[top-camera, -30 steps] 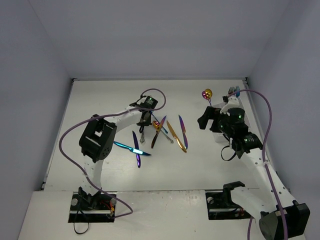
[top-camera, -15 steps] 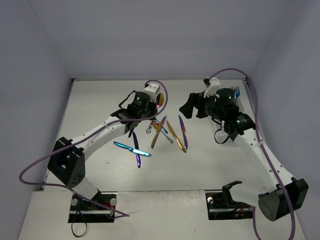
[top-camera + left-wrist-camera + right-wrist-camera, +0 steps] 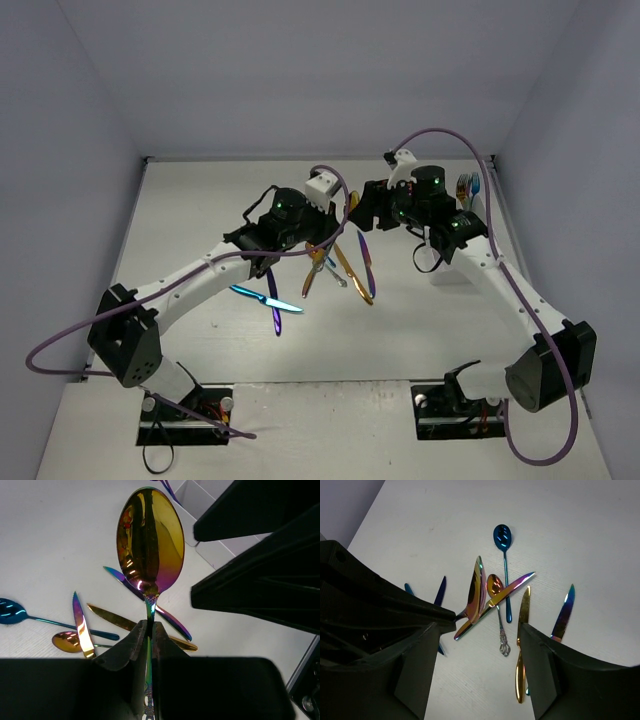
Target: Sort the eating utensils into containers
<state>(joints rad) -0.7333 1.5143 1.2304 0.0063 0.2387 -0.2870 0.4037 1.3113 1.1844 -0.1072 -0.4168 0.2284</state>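
My left gripper (image 3: 148, 630) is shut on the handle of a gold-and-rainbow spoon (image 3: 150, 535) and holds it upright above the table. In the top view that spoon (image 3: 351, 204) hangs between the left gripper (image 3: 333, 224) and my right gripper (image 3: 373, 206). The right gripper (image 3: 477, 630) is open, and the held spoon (image 3: 477, 592) shows edge-on just beyond its fingertips. Several utensils lie below on the table: a blue spoon (image 3: 502, 537), a small gold spoon (image 3: 495, 585), a rainbow knife (image 3: 495, 602), a gold knife (image 3: 522, 630) and a purple knife (image 3: 563, 615). The white caddy (image 3: 215, 547) stands behind the right arm.
Two forks (image 3: 466, 186) stick up from the caddy at the back right. A teal knife (image 3: 262, 297) and a purple knife (image 3: 272, 292) lie crossed left of the pile. Grey walls close in the table on three sides.
The left arm has lifted the spoon off the table and carried it right. The right arm has swung left from the caddy toward the spoon, its jaws narrowing.
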